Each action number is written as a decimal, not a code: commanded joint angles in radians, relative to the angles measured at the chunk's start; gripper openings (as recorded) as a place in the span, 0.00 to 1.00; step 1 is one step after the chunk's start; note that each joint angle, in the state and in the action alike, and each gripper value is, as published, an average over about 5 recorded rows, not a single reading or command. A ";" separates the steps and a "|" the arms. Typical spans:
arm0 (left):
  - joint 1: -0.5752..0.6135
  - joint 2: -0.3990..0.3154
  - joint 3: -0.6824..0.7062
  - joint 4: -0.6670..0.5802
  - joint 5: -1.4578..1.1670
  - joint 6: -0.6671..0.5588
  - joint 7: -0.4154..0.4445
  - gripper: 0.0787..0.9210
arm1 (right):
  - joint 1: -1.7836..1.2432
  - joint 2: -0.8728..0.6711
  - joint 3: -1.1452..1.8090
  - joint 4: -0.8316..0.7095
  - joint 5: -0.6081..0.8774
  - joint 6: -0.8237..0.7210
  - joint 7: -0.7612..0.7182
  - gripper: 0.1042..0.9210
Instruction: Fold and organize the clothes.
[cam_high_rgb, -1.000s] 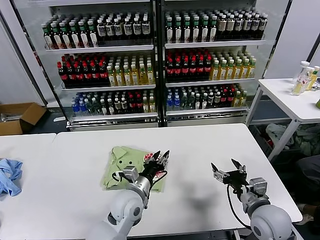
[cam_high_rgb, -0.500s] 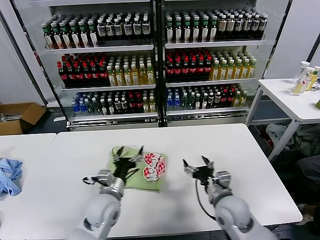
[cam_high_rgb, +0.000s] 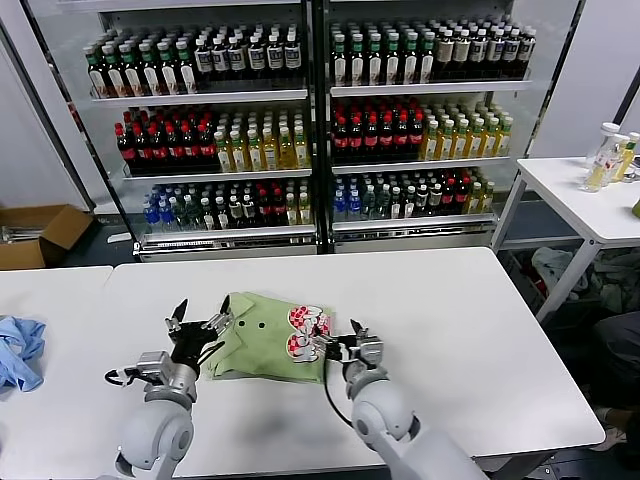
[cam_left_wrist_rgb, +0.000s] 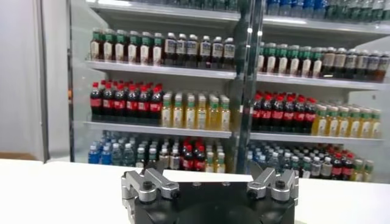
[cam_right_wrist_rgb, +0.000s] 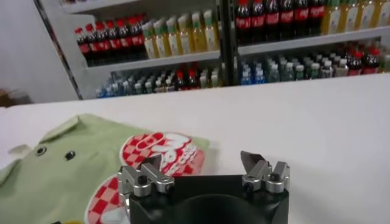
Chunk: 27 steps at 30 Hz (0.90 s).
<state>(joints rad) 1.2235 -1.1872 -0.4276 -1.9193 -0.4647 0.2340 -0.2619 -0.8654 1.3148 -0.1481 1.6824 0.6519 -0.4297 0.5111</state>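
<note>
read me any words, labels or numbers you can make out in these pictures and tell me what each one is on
None can be read for certain.
Shirt: its red-and-white printed graphic has white lettering, too blurred to read.
Bottles on the cooler shelves: labels too small to read.
Bottles on the side table: labels too small to read.
Cardboard box: no print visible.

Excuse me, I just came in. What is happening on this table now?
The robot is working on a folded light-green shirt on the white table. Its left gripper is open at the shirt's left edge, and its right gripper is open at the right edge, beside the red-and-white print. Neither grips the fabric yet.
</note>
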 joint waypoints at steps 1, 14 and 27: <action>0.038 0.022 -0.053 -0.012 0.003 -0.008 -0.001 0.88 | 0.052 0.089 -0.066 -0.100 0.031 -0.011 0.098 0.84; 0.049 0.021 -0.049 -0.025 -0.021 0.014 0.002 0.88 | 0.059 0.044 -0.048 -0.089 0.063 0.003 0.024 0.39; 0.101 0.017 -0.043 -0.071 -0.032 0.025 0.007 0.88 | 0.103 -0.212 0.065 -0.079 -0.020 0.002 -0.180 0.00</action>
<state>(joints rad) 1.2945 -1.1709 -0.4722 -1.9639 -0.4921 0.2499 -0.2567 -0.7861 1.2751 -0.1527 1.6151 0.6757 -0.4318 0.4802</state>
